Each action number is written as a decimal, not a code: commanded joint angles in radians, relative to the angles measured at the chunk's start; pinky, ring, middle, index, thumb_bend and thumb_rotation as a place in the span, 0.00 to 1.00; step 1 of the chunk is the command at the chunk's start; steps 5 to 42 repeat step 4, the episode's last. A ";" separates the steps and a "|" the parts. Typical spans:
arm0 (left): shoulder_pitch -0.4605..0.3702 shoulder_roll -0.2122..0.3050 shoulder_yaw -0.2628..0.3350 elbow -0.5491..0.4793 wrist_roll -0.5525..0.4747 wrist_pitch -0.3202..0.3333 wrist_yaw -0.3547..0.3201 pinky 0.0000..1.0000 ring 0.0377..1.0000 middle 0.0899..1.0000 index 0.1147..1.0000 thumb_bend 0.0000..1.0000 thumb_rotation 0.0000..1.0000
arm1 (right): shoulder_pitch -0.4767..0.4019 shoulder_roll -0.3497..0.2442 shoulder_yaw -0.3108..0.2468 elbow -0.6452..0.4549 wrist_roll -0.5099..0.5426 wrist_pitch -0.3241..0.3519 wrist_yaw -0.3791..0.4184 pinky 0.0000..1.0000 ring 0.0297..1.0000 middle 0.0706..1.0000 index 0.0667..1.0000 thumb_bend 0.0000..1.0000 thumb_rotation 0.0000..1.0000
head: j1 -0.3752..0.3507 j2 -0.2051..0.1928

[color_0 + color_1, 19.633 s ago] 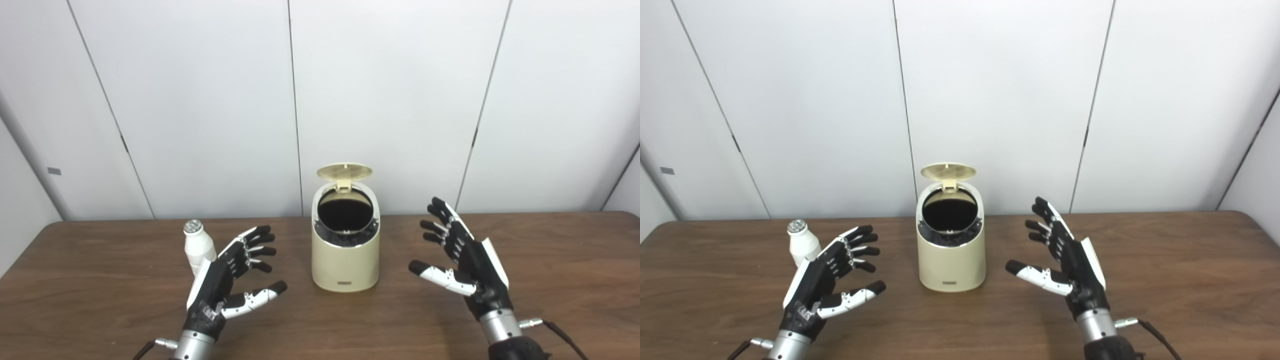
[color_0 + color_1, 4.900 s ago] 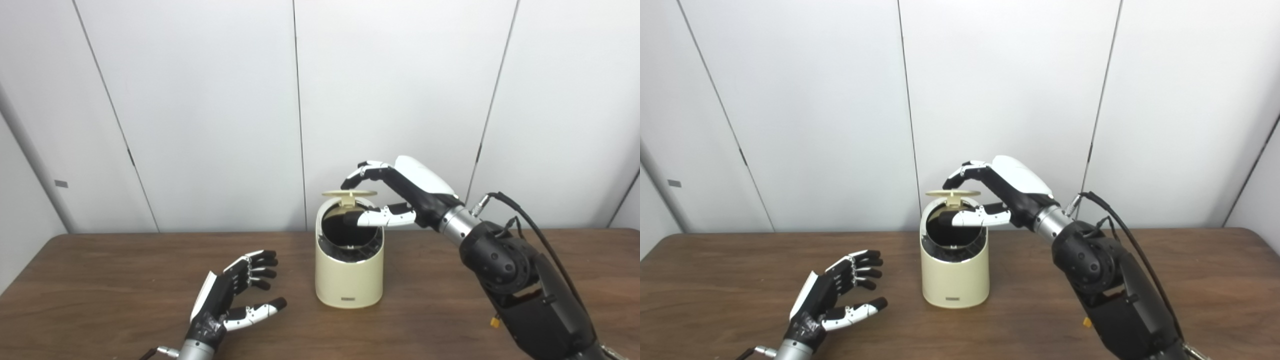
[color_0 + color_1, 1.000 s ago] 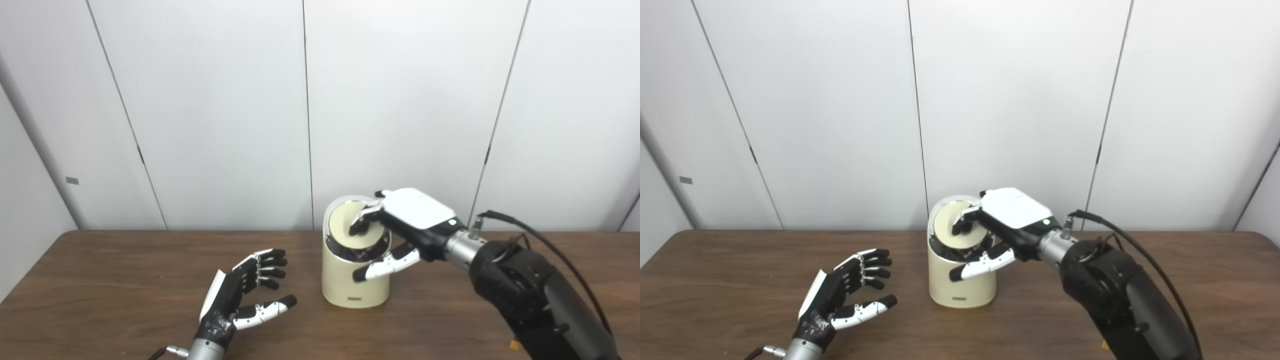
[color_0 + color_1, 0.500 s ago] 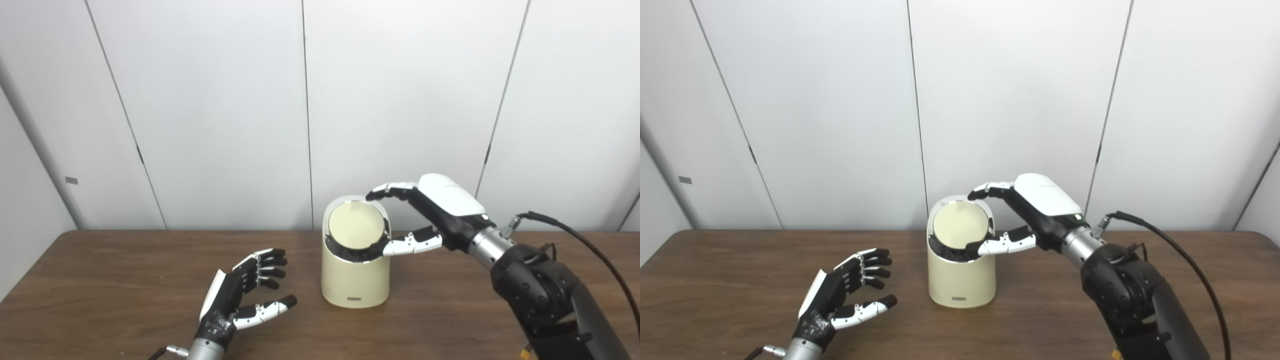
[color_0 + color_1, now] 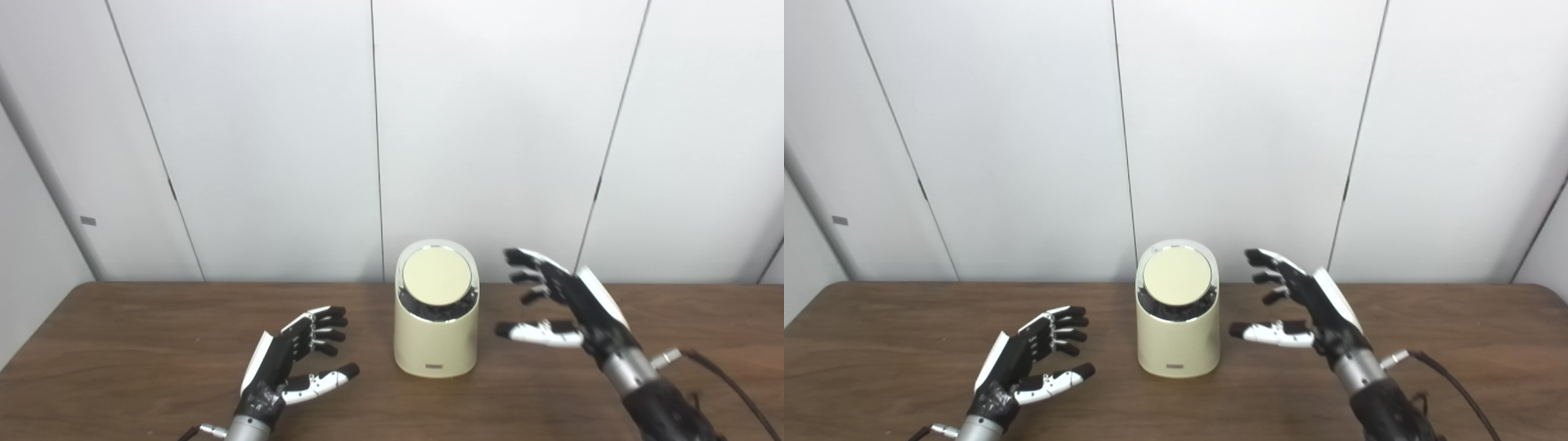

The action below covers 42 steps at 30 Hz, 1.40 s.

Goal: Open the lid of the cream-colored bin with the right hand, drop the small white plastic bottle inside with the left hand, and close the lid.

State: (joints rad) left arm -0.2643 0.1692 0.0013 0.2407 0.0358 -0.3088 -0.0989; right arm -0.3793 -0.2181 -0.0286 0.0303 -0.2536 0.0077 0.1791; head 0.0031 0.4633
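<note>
Bin (image 5: 436, 334) of cream colour stands on the table (image 5: 122, 343) between both hands, and its round lid (image 5: 436, 276) lies flat in the rim, so the closing step looks done. No bottle shows anywhere; probably it is inside the bin, though this cannot be seen. Right hand (image 5: 566, 306) hovers just beside the bin with fingers spread, holding nothing. Left hand (image 5: 294, 358) rests low near the table, palm turned inward, fingers also apart and empty.
</note>
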 commanded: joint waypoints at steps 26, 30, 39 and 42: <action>-0.063 0.012 0.011 0.016 -0.029 -0.075 -0.006 0.60 0.67 0.73 0.79 0.74 0.11 | -0.034 0.010 -0.006 0.069 0.074 -0.115 -0.044 0.66 0.78 0.83 0.87 0.69 0.29 | -0.014 -0.008; -0.063 0.012 0.011 0.016 -0.029 -0.075 -0.006 0.60 0.67 0.73 0.79 0.74 0.11 | -0.034 0.010 -0.006 0.069 0.074 -0.115 -0.044 0.66 0.78 0.83 0.87 0.69 0.29 | -0.014 -0.008; -0.063 0.012 0.011 0.016 -0.029 -0.075 -0.006 0.60 0.67 0.73 0.79 0.74 0.11 | -0.034 0.010 -0.006 0.069 0.074 -0.115 -0.044 0.66 0.78 0.83 0.87 0.69 0.29 | -0.014 -0.008; -0.063 0.012 0.011 0.016 -0.029 -0.075 -0.006 0.60 0.67 0.73 0.79 0.74 0.11 | -0.034 0.010 -0.006 0.069 0.074 -0.115 -0.044 0.66 0.78 0.83 0.87 0.69 0.29 | -0.014 -0.008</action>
